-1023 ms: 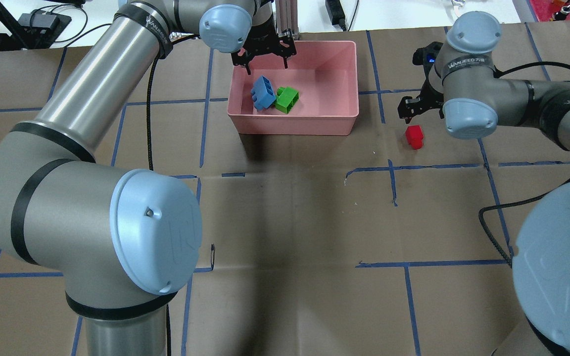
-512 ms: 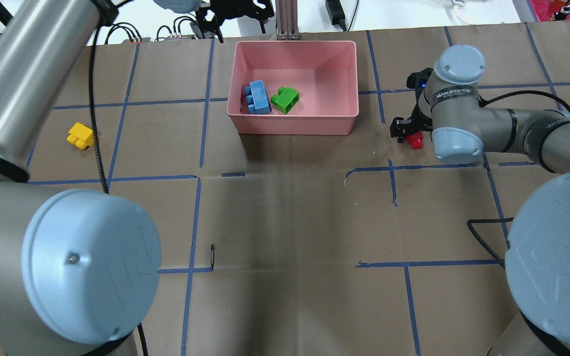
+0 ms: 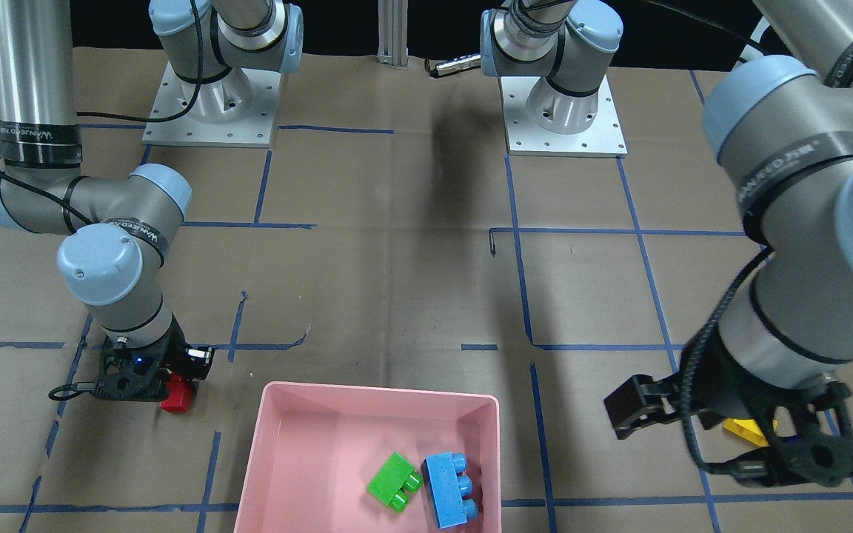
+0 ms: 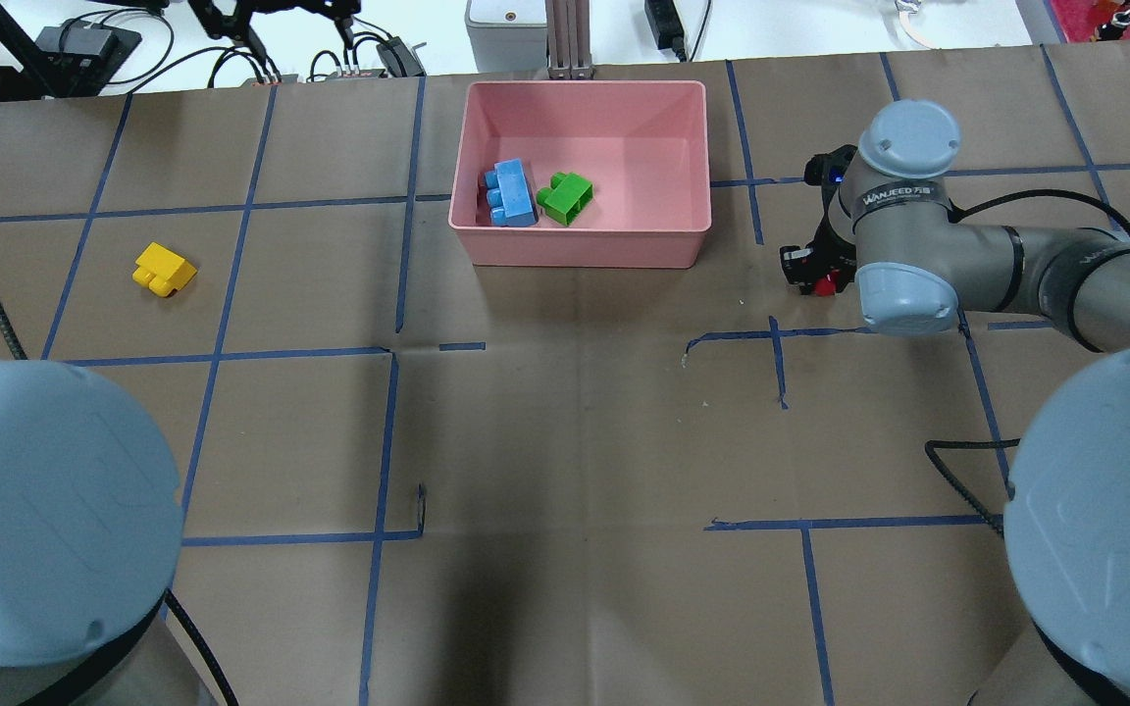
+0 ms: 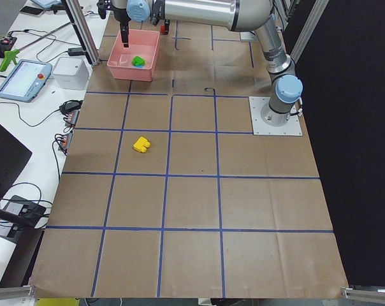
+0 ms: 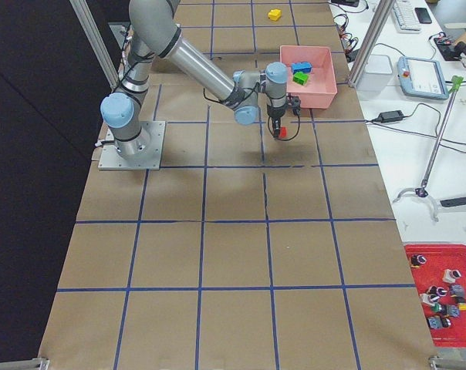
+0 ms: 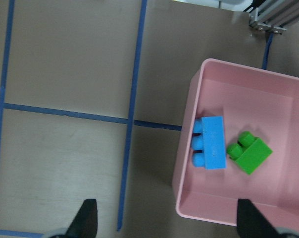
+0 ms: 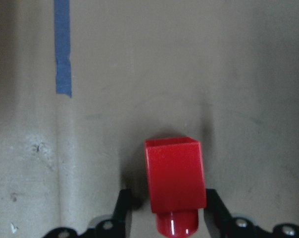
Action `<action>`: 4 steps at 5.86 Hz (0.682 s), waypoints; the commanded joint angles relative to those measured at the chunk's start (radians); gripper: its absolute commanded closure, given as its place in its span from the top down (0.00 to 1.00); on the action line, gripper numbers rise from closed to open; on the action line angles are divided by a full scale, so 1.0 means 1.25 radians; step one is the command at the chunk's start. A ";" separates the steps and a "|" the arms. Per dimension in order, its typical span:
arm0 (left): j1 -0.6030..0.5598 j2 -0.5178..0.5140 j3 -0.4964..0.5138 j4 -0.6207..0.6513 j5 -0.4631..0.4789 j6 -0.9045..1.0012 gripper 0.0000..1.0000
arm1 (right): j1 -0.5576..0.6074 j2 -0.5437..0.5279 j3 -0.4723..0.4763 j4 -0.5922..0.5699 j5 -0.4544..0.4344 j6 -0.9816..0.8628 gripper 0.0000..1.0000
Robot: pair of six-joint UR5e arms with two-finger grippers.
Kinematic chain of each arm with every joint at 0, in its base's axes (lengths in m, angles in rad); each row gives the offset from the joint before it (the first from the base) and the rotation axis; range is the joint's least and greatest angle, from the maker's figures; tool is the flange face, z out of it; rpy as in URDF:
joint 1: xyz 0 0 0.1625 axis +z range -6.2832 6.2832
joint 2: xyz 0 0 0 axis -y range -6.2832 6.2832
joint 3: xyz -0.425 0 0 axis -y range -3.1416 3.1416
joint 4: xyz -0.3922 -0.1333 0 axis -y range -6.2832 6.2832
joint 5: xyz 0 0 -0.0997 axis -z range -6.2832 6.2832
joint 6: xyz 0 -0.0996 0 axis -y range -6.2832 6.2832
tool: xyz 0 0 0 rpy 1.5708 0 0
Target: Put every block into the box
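Observation:
The pink box holds the light-blue brick and the green brick side by side; both also show in the left wrist view. The yellow brick lies on the table far to the left of the box. The red brick lies right of the box. My right gripper is low over it, open, with a finger on each side. My left gripper is open and empty, high up to the left of the box.
The table is brown paper with a grid of blue tape lines. Cables and devices lie beyond the far edge. An aluminium post stands just behind the box. The two arm bases are bolted at the robot's side.
The left gripper has drawn back from above the box to the far left. The blue brick has settled flat in the box. The right gripper has come down around the red brick.

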 commanded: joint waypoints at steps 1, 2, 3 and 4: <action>0.134 0.002 -0.017 -0.001 0.006 0.084 0.99 | -0.002 -0.006 -0.010 -0.003 0.001 -0.007 0.05; 0.198 -0.003 -0.019 0.004 0.007 0.076 0.99 | -0.002 -0.026 -0.021 -0.006 0.001 -0.010 0.04; 0.250 -0.003 -0.019 0.008 0.007 0.062 0.99 | 0.001 -0.082 -0.062 0.004 0.001 -0.029 0.03; 0.293 -0.019 -0.022 0.005 0.006 -0.053 0.99 | 0.026 -0.135 -0.126 0.017 0.011 -0.056 0.03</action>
